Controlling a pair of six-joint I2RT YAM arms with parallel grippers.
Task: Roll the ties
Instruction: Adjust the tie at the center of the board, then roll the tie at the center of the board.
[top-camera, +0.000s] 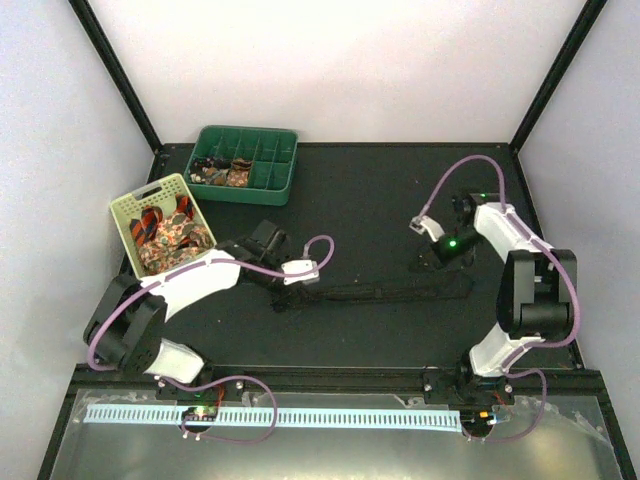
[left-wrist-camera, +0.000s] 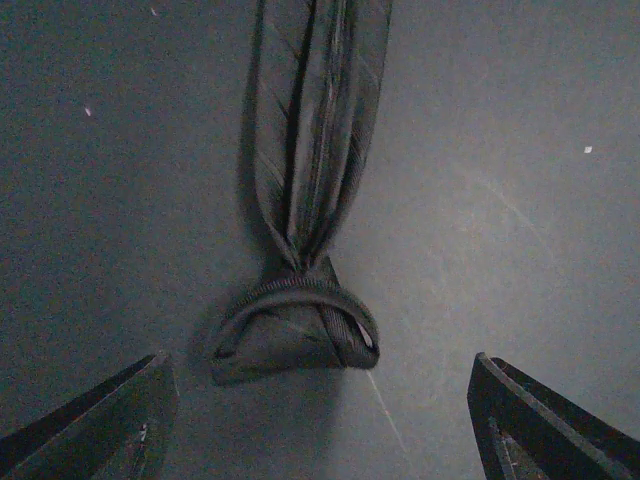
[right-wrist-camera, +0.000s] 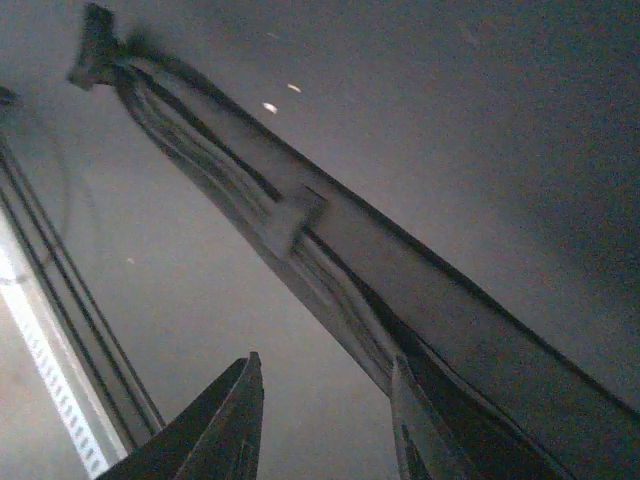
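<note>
The left pincer (left-wrist-camera: 318, 385) stands released just before the curled end of a very dark fabric necktie (left-wrist-camera: 310, 150). The right pincer (right-wrist-camera: 325, 365) is released too.

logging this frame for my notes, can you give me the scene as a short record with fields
dark tie: stretched flat between the arms, its left end folded into a first turn
left gripper: open, straddling that fold, not touching
right gripper: open, low over the tie's right part
basket: loose patterned ties
tray: small bundles in its left compartments
</note>
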